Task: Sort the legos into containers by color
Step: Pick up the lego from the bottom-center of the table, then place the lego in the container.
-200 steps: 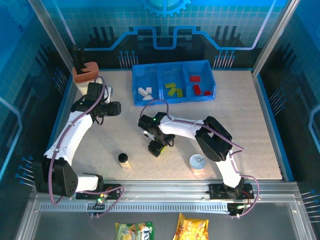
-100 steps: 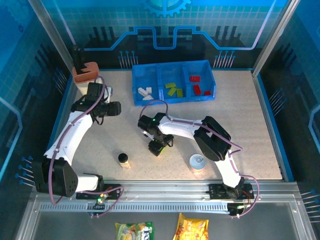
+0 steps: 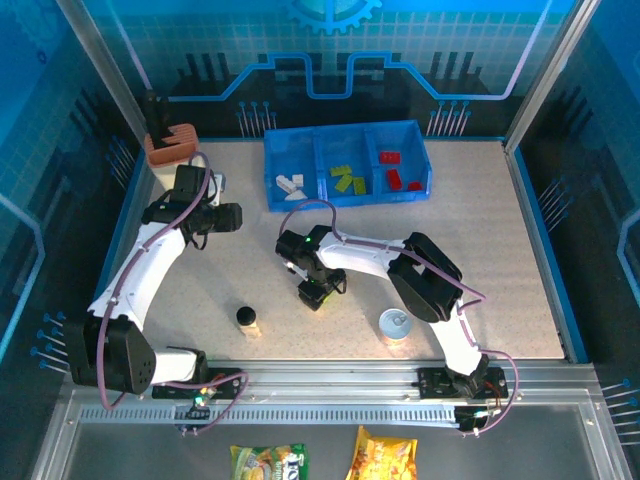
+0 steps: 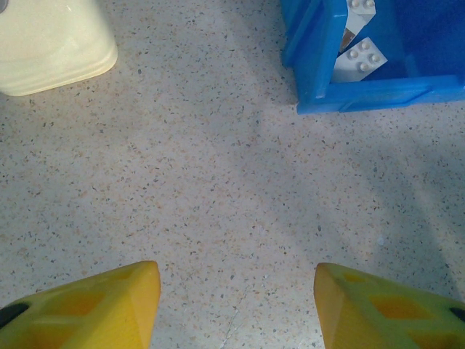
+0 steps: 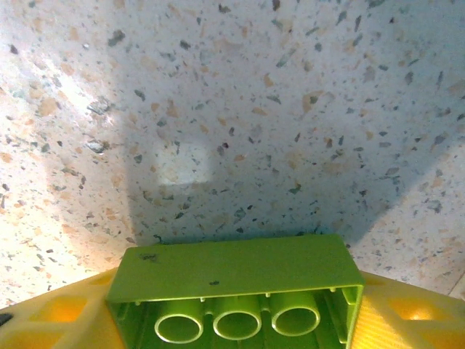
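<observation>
**Current step.** Pick-up of one lime green brick [image 5: 232, 280]. The right hand [image 3: 318, 293] points down near the middle of the surface [image 3: 500, 250], a little toward the near edge. In the right wrist view the yellow fingers [image 5: 410, 313] lie against both ends of the brick, pinching it. The brick's hollow underside, with three round tubes, faces the camera. Speckled surface shows close behind the brick; whether the brick has cleared it cannot be told.

**Left hand.** The left hand [image 3: 228, 217] hangs over the left part of the surface. Its fingers are spread with nothing between them, only bare surface. The near-left corner of the blue bin [image 4: 363, 94] lies just ahead of it.

**Destination.** The bin [image 3: 345, 133] stands along the far edge, at its centre. The left compartment holds white bricks [image 3: 291, 184], the middle compartment [image 3: 345, 150] lime bricks [image 3: 348, 180], the right compartment red bricks [image 3: 400, 175].

**Next move (judgement).** Raise the brick straight up, carry it toward the far edge, stop above the middle compartment, clear of the near wall, then release.

**Other items.** A tin can [image 3: 396, 326] and a black-capped bottle [image 3: 247, 320] stand near the near edge. A tan holder [image 3: 172, 143] stands at the far-left corner.

**Markings.** Two printed packets [image 3: 268, 462] lie below the front rail; their lettering is too small to read. No legible writing appears on the can, bottle, bin or bricks.
</observation>
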Available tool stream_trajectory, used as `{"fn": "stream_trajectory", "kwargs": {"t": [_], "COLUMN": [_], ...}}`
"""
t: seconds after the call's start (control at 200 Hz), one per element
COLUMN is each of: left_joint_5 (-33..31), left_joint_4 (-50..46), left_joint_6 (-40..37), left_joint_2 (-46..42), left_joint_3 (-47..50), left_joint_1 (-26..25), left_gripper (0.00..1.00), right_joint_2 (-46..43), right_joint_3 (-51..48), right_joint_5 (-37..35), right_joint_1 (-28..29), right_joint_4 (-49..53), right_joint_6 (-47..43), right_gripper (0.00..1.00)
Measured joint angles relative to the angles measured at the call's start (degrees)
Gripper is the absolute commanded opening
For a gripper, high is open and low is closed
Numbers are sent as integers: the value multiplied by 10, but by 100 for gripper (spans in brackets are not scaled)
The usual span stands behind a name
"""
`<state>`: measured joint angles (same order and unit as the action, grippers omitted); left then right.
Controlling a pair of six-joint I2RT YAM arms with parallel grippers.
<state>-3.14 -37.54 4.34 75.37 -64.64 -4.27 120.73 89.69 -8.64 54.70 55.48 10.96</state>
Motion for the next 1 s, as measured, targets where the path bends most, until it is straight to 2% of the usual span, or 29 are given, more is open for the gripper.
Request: {"fn": "stream_trajectory", "kwargs": {"t": [0.325,1.001], "left_joint_5": [0,0], "left_joint_4": [0,0], "left_joint_6": [0,0], "left_joint_2": [0,0], "left_joint_3": [0,0], "left_joint_1": [0,0], "left_gripper": [59,59], "right_joint_2": [-5,-9], "right_joint_3": [0,88], "right_joint_5": [1,5], "right_joint_1": [-20,-190], "right_joint_4": [0,-21], "right_joint_6": [0,40], "right_gripper": [64,61]}}
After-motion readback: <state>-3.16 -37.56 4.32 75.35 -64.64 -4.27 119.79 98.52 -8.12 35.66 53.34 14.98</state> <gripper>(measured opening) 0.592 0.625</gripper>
